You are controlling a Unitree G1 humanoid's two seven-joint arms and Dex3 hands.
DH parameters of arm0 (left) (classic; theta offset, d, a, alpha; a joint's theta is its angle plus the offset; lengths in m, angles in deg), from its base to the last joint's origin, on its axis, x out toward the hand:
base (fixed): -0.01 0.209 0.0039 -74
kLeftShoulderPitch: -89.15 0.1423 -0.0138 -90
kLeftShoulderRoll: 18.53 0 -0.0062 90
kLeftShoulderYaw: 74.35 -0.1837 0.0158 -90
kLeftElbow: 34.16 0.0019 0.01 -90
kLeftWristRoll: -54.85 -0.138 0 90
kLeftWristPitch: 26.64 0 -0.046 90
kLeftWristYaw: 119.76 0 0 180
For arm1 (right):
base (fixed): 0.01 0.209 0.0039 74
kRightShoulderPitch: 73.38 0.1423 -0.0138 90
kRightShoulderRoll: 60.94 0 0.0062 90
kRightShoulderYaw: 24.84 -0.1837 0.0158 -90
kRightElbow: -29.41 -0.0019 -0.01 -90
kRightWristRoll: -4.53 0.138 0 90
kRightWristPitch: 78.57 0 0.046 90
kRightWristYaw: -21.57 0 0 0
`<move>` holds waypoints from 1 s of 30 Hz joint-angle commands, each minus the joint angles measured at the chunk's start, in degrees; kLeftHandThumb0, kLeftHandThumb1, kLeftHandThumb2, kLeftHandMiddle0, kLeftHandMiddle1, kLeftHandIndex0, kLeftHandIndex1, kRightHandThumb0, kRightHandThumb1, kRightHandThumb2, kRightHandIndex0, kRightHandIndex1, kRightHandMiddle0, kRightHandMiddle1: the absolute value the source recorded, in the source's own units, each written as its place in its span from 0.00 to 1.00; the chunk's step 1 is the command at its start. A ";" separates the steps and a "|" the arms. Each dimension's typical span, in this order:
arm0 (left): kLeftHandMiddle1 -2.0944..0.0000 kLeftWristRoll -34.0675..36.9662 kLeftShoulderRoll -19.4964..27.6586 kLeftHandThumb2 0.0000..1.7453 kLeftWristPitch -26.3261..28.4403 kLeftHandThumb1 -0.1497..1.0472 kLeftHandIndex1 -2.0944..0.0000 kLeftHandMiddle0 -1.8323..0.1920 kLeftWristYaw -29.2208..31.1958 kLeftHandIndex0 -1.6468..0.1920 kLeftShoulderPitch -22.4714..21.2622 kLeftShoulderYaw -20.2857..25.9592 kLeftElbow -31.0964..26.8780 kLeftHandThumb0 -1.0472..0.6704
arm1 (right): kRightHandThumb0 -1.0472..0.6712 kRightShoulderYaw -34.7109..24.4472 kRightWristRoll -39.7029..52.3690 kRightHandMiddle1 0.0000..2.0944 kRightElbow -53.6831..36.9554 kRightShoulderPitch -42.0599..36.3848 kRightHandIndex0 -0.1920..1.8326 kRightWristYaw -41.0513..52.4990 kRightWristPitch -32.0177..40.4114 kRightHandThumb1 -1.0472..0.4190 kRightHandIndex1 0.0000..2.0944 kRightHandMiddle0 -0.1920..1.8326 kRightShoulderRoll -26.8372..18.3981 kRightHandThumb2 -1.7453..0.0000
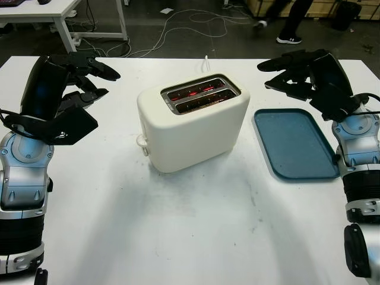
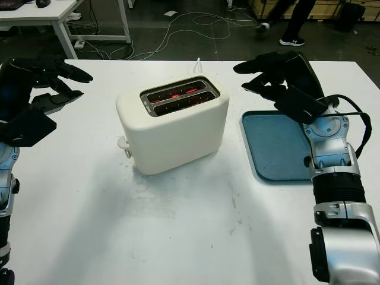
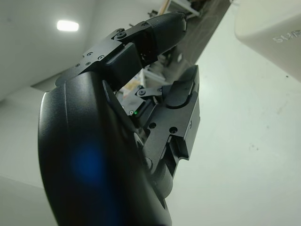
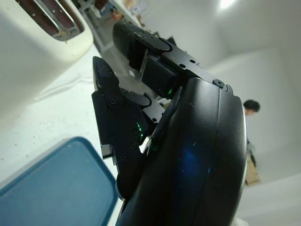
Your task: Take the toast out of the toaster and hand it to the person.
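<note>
Heat is the main risk: the toaster [image 1: 193, 122] slots glow red, so fingers dipping in could touch hot elements, or nudge the toaster sideways. No toast is visible in the slots. Left hand [image 1: 83, 74] and right hand [image 1: 291, 74] hover open, flanking it; tray [image 1: 295, 143] lies beside.
</note>
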 commanded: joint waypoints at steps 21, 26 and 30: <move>0.47 0.60 -0.48 0.00 0.81 0.83 0.73 0.45 -0.04 0.37 -0.30 0.02 -0.63 0.70 | 0.36 0.41 -2.19 0.07 0.07 0.21 0.64 -1.17 -2.39 0.09 0.31 0.75 -0.57 0.79; 0.44 0.39 -0.63 0.00 0.96 0.83 0.73 0.43 -0.22 0.37 -0.22 0.08 -0.72 0.70 | 0.40 -0.39 -0.61 0.10 -0.17 -0.01 0.61 -1.53 -0.89 0.09 0.36 0.70 0.32 0.91; 0.45 0.76 -0.54 0.00 -0.27 0.83 0.73 0.44 -0.24 0.36 -0.23 0.18 0.06 0.69 | 0.40 -0.26 -1.43 0.21 -0.94 -0.42 0.56 -2.80 -0.11 0.12 0.46 0.61 0.13 0.99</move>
